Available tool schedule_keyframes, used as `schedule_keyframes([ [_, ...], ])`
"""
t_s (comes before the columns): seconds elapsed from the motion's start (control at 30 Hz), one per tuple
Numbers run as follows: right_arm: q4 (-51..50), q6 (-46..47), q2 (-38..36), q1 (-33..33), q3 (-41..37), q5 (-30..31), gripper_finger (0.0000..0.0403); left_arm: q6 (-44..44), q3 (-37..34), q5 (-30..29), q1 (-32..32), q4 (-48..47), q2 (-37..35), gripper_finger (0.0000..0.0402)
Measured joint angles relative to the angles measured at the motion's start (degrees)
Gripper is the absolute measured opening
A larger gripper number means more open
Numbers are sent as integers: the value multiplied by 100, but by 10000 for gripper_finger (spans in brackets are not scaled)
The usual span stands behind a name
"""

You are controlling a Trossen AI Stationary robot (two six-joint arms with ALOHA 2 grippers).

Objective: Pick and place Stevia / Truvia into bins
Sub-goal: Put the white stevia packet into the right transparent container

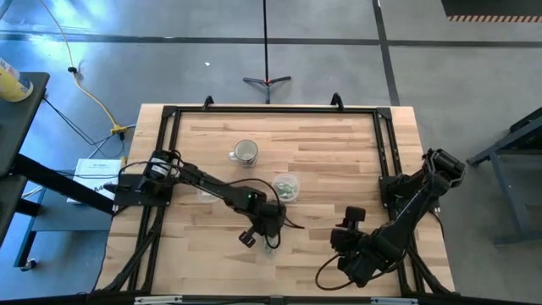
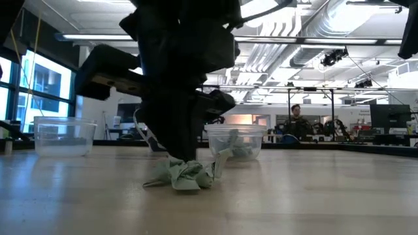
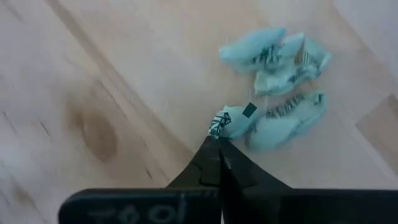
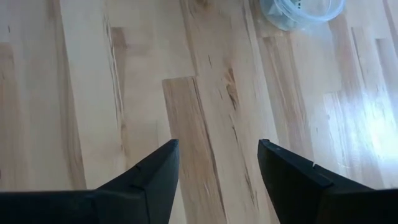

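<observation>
Several pale green and white Stevia sachets (image 3: 283, 81) lie in a small heap (image 2: 183, 176) on the table near its middle front. My left gripper (image 3: 217, 142) stands over the heap (image 1: 271, 239), pointing down, shut on one sachet. The round see-through bin (image 1: 286, 186) (image 2: 235, 140) sits just beyond the heap with sachets inside. A second clear bin (image 2: 64, 136) stands to the left, partly under the left arm (image 1: 207, 193). My right gripper (image 4: 217, 149) hangs open over bare wood at the right front (image 1: 345, 233). My left gripper pinches one sachet by its near end (image 3: 225, 124) between the two fingertips (image 3: 208, 152), coming from above and pointing down. The sachet lies against the rest of the heap on the table (image 2: 186, 177). The fingers hide the exact spot of contact.
A glass mug with a handle (image 1: 245, 152) stands behind the bins. A black frame (image 1: 271, 110) runs round the table's far and side edges. Bare wood lies open between the two arms. A person (image 2: 297, 117) sits in the room beyond the table.
</observation>
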Motion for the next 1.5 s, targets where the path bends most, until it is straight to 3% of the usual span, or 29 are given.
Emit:
schedule_keyframes([
  [0.17,-38,95,0,0,0,65,203,-460,626,-457,31,-897,-52,23],
  [0.4,-199,111,-1,0,0,197,200,-340,1712,-1276,154,-1449,-294,24],
  [0.5,-255,170,0,0,1,200,200,-13,2036,-1782,470,-1553,-307,24],
  [0.6,-257,314,0,1,0,197,197,115,2047,-1931,981,-1599,-305,27],
  [0.7,-255,468,0,41,2,166,194,-243,2042,-1919,1515,-1671,-297,27],
  [0.8,-253,515,0,114,1,176,192,-750,2044,-1399,1874,-1551,-297,33],
  [0.87,-257,517,0,150,0,195,192,-785,2044,-1075,1885,-1427,-297,49],
  [0.97,-305,519,0,160,0,195,192,-781,2044,-1035,1753,-1330,-241,93],
  [1.13,-379,600,0,160,0,212,192,-807,2053,-1320,1515,-1400,-117,163],
  [1.3,-391,600,0,182,0,212,192,-992,2024,-1809,1384,-2083,-2,203],
  [1.37,-403,600,0,229,0,217,193,-1245,2023,-1478,1263,-2481,-147,210],
  [1.5,-397,513,0,308,0,223,193,-1384,2044,-120,597,-2789,-325,204],
])
